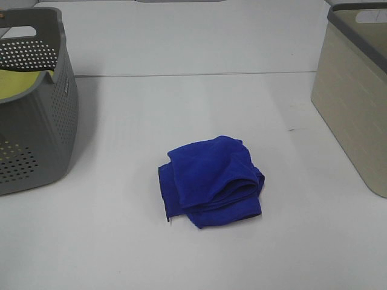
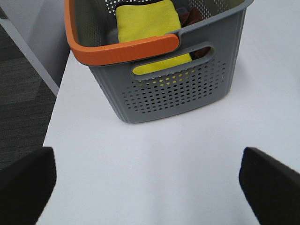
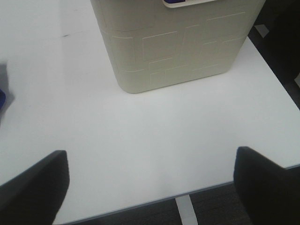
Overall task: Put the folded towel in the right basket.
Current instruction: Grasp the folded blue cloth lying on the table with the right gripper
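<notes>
Overall, we viewed a white table [image 1: 121, 254] bearing two baskets, well apart at its left and right edges. We took the beige basket [image 1: 357, 103], on the right, to be the goal. The grey perforated basket [image 1: 36, 121] on the left, orange-rimmed in the left wrist view, held a yellow cloth [image 2: 147, 21]. Between them, near the table's middle and touching neither, lay the folded towel [image 1: 210, 180], blue and loosely doubled, its layers bulging toward the front right. We judged it light, soft and limp, not fragile, and likely to sag and unfold if pinched by a single layer. A grasp down through the thick folded bulge, catching all layers, seemed soundest. The left gripper [image 2: 147, 187] hung before the grey basket with fingers spread wide, holding nothing. The right gripper [image 3: 150, 187] hung likewise before the beige basket, fingers apart and empty. Neither showed in the high view.
</notes>
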Action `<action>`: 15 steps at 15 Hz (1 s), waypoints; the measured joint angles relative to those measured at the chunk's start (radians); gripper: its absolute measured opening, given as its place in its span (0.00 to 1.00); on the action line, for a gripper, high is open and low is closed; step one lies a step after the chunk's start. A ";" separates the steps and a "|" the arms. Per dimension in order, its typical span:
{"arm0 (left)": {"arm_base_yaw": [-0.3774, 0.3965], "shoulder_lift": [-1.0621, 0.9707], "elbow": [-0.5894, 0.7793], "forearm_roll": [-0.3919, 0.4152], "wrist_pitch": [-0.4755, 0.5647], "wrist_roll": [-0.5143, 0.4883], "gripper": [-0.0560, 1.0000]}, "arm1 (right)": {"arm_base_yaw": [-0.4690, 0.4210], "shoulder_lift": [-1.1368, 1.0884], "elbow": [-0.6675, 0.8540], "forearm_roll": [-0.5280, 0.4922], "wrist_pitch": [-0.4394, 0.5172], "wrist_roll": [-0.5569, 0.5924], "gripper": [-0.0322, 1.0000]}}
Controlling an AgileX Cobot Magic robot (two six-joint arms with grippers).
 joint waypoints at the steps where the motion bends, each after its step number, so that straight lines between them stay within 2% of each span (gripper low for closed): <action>1: 0.000 0.000 0.000 0.000 0.000 0.000 0.99 | 0.000 0.000 0.000 0.000 0.000 0.000 0.92; 10: 0.000 0.000 0.000 0.000 0.000 0.000 0.99 | 0.000 -0.001 -0.011 0.040 0.000 -0.016 0.91; 13: 0.000 0.000 0.000 0.000 0.000 0.000 0.99 | 0.000 0.064 -0.091 0.056 -0.008 -0.035 0.91; 15: 0.000 0.000 0.000 0.000 0.000 0.000 0.99 | 0.000 0.178 -0.184 0.092 -0.058 -0.039 0.91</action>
